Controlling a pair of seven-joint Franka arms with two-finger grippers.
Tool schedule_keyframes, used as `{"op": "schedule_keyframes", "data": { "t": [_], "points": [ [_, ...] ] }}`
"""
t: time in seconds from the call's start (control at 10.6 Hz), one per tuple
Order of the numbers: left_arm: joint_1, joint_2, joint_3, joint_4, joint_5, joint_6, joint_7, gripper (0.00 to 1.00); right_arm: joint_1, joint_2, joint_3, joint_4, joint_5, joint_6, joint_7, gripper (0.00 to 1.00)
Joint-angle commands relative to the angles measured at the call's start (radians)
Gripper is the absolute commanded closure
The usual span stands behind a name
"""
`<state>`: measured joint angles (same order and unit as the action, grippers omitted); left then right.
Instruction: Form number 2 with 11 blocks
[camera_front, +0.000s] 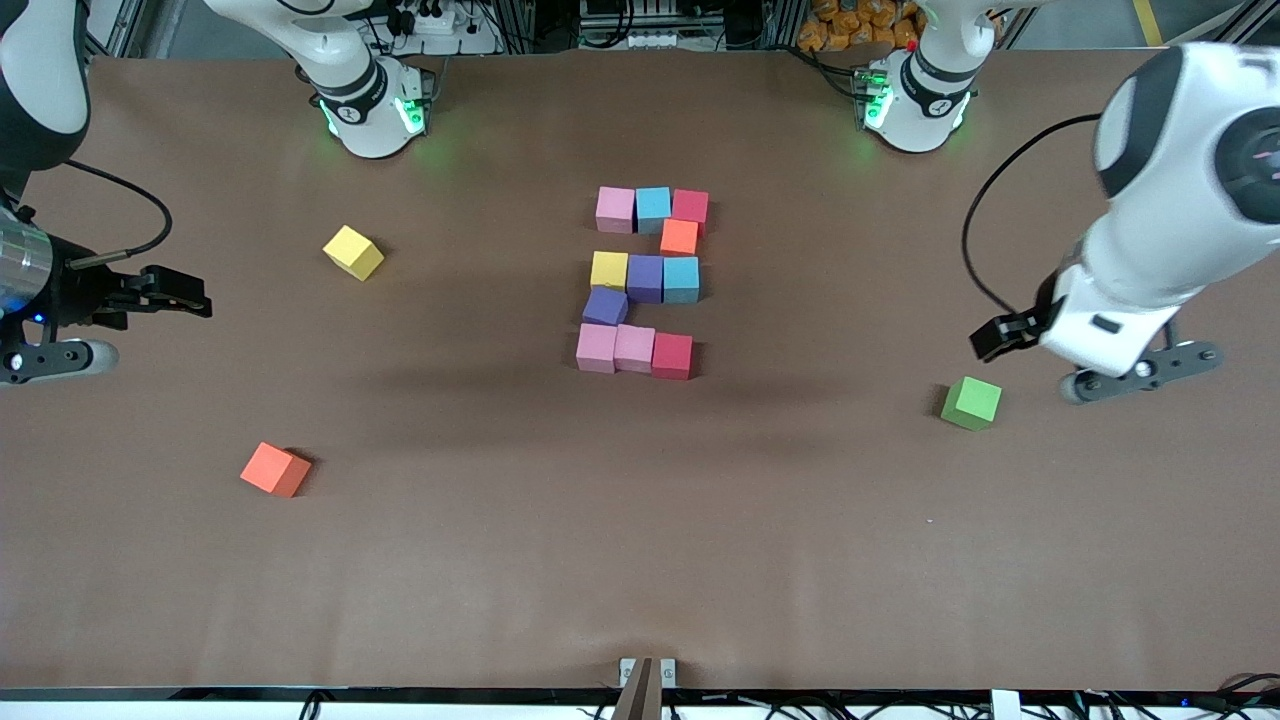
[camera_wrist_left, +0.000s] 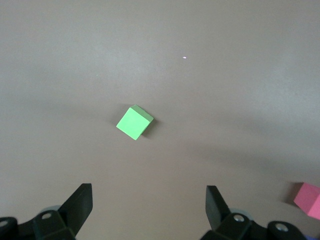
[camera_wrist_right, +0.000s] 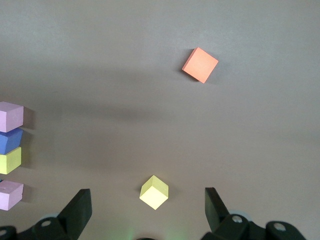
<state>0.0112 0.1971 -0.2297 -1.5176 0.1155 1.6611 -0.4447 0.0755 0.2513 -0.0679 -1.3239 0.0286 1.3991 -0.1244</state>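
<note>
The blocks (camera_front: 645, 280) are looking matte and foam-like (soft-edged), the table (camera_front: 640, 560) is showing a smooth brown matte covering, and the arms' shells are gleaming as glossy white plastic.

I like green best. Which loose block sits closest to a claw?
The green block, just beside the left claw; the loose yellow and orange ones lie farther off.

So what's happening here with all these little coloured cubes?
Two robot arms have laid eleven blocks mid-table in the shape of a 2. Neither arm holds anything now. The left pincer hangs open over the table near a green cube; the right pincer hangs open near a spare yellow cube. A spare orange cube lies nearer the camera.
</note>
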Motion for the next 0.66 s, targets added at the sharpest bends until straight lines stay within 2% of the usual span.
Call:
{"op": "schedule_keyframes", "data": {
  "t": [0.0, 0.19, 0.56],
  "points": [
    [-0.057, -0.059, 0.098, -0.035, -0.059, -0.023, 0.092, 0.0, 0.0, -0.017, 0.008, -0.006, -0.016, -0.009, 0.022, 0.0],
    [-0.072, -0.1, 0.142, -0.044, -0.069, -0.05, 0.165, 0.0, 0.0, -0.017, 0.008, -0.006, -0.016, -0.011, 0.022, 0.0],
    [-0.089, -0.177, 0.171, -0.079, -0.094, -0.08, 0.305, 0.0, 0.001, -0.014, 0.008, -0.004, -0.018, -0.006, 0.02, 0.0]
  ]
}}
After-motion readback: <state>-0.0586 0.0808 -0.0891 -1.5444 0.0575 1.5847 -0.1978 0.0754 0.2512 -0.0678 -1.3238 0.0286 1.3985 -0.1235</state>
